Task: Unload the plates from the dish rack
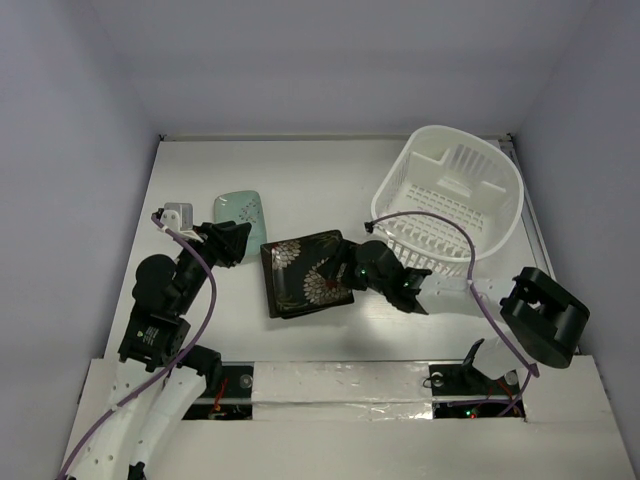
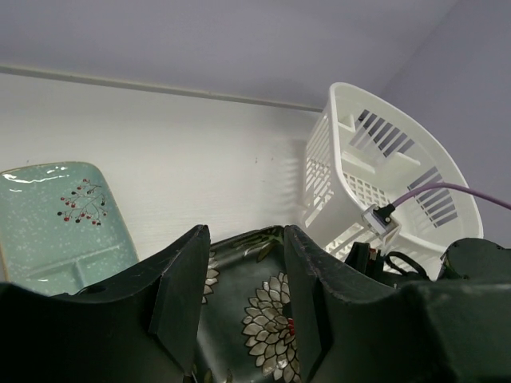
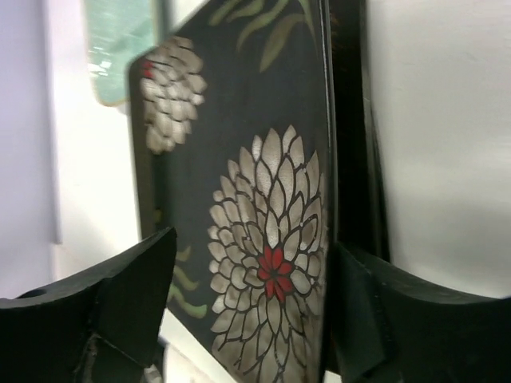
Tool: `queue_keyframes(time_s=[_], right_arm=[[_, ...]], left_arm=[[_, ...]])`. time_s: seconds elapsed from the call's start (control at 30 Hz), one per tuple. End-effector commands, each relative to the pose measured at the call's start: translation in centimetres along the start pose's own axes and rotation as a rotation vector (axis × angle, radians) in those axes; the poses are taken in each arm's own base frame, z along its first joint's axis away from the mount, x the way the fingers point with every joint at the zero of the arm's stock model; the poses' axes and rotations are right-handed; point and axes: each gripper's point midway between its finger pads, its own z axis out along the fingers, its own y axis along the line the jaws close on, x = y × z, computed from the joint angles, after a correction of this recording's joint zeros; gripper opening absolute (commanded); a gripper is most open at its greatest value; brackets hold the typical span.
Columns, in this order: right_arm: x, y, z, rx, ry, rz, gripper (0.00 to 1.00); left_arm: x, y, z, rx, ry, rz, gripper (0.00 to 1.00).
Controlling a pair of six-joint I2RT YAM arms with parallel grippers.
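The white dish rack (image 1: 497, 232) stands tilted at the far right, and no plate shows in it; it also shows in the left wrist view (image 2: 329, 171). A dark square flower plate (image 1: 298, 275) lies in the middle of the table. In the right wrist view (image 3: 239, 136) a second dark rim (image 3: 351, 120) shows just under its edge. The mint-green plate (image 1: 240, 208) lies flat at the far left, also in the left wrist view (image 2: 56, 215). My right gripper (image 1: 353, 272) is open over the dark plate's right edge (image 3: 251, 243). My left gripper (image 1: 237, 240) is open and empty between the mint plate and the dark plate (image 2: 245, 235).
Purple cables loop over both arms, one (image 1: 440, 222) crossing in front of the rack. The right arm's dark body (image 1: 545, 315) sits at the near right. A taped strip (image 1: 340, 380) runs along the near table edge. White walls close the far side.
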Motion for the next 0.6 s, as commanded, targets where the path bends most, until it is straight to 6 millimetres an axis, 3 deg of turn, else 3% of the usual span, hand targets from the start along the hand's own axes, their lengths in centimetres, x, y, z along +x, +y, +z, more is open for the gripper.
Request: queue_keyframes(time_s=[0.0, 0.17, 0.2, 0.23, 0.57], right_arm=[[-2.4, 1.7, -0.5, 0.027, -0.08, -0.06, 0.78], [-2.6, -0.5, -0.7, 0.208, -0.071, -0.19, 0.83], [-3.0, 0.2, -0.8, 0.211, -0.077, -0.217, 0.83], [-2.8, -0.7, -0.9, 0.253, -0.063, -0.241, 0.83], [-4.0, -0.5, -3.1, 0.335, -0.067, -0.361, 0.83]], left_arm=[[-1.4, -0.7, -0.2, 0.028, -0.043, 0.006, 0.39], [-1.5, -0.8, -0.3, 0.031, -0.047, 0.006, 0.39], [-1.5, -0.8, -0.3, 0.031, -0.047, 0.005, 0.39], [-1.6, -0.9, -0.3, 0.034, -0.049, 0.005, 0.39], [-1.6, -1.0, -0.5, 0.041, -0.053, 0.006, 0.39]])
